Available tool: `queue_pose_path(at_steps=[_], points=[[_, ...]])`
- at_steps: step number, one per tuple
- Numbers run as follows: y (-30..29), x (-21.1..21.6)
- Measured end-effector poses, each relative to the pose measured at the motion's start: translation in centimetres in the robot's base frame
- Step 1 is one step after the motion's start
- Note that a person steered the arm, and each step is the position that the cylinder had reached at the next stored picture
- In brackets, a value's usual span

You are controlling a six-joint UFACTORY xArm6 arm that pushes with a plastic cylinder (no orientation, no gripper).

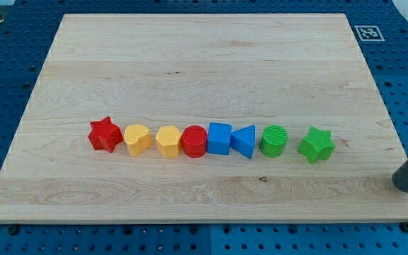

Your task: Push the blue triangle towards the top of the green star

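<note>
The blue triangle lies in a row of blocks across the middle of the wooden board. A green cylinder sits just to its right, and the green star is at the row's right end. My tip is at the board's right edge, right of and below the green star, well apart from all the blocks. The rod enters from the view's right side.
Left of the blue triangle the row continues with a blue cube, a red cylinder, a yellow hexagon, a yellow heart and a red star. The board lies on a blue perforated table.
</note>
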State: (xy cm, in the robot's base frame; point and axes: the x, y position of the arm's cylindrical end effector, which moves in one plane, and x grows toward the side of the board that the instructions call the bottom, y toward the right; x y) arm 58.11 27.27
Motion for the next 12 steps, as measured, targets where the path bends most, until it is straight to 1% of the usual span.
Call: queue_pose_path(at_steps=[1,4,5,6,7,8,9,10,11,12], points=[[-0.7,0.0],[-14.8,-0.5],[-17.5,-1.6],[-17.6,-1.6],[-19.4,-1.9],[-22.8,-2.4],[-24.3,-4.1],[-24.0,-8.0],[-22.1,-9.9],[-19.2,-9.8]])
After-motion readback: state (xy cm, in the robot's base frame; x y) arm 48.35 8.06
